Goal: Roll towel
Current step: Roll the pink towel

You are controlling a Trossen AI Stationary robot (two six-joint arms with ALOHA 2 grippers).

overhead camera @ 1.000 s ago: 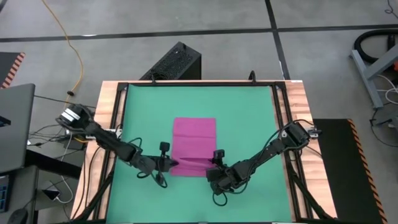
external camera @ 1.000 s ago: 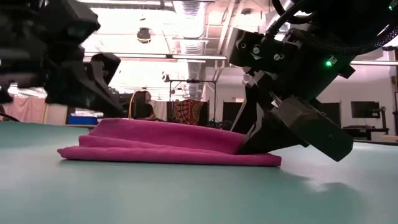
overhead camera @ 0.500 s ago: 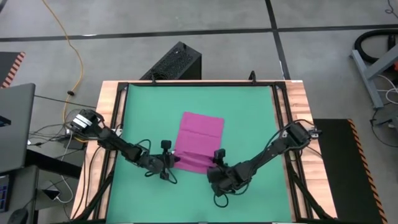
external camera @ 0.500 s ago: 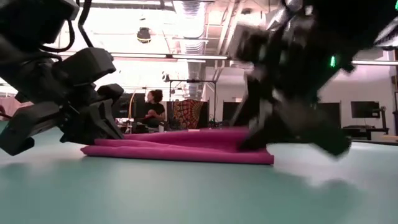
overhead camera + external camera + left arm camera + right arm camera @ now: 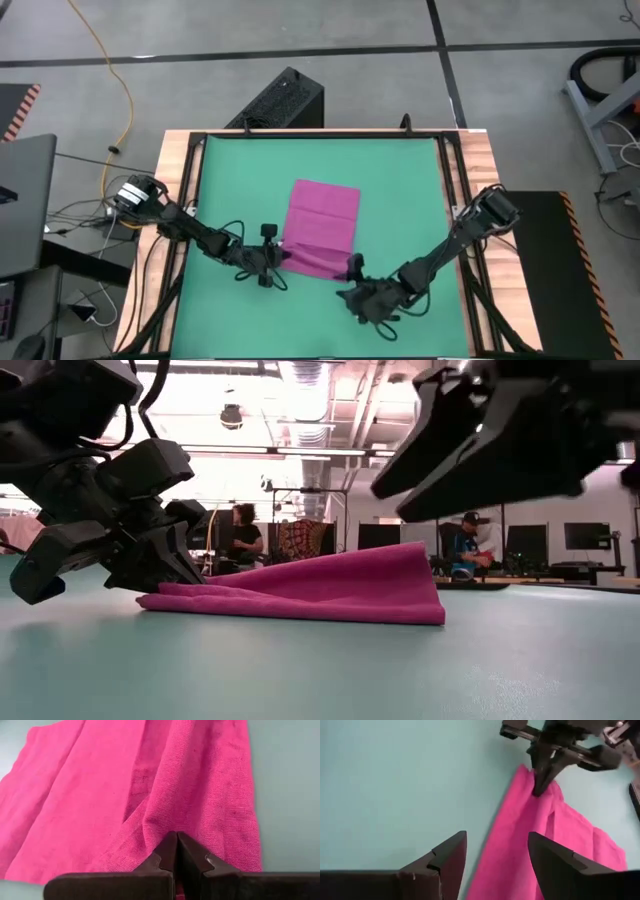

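The towel [image 5: 321, 225] lies folded at the centre of the high view on the green mat [image 5: 400, 180]. The left end effector [image 5: 277, 258] pinches its near-left corner; the right end effector [image 5: 352, 285], spread wide, holds nothing. Rolling has barely begun; next, the right must regrip the near edge.

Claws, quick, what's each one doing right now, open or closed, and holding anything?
Left claw: shut on the towel, pinching its near corner.
Right claw: open, holding nothing, off the towel's near edge.
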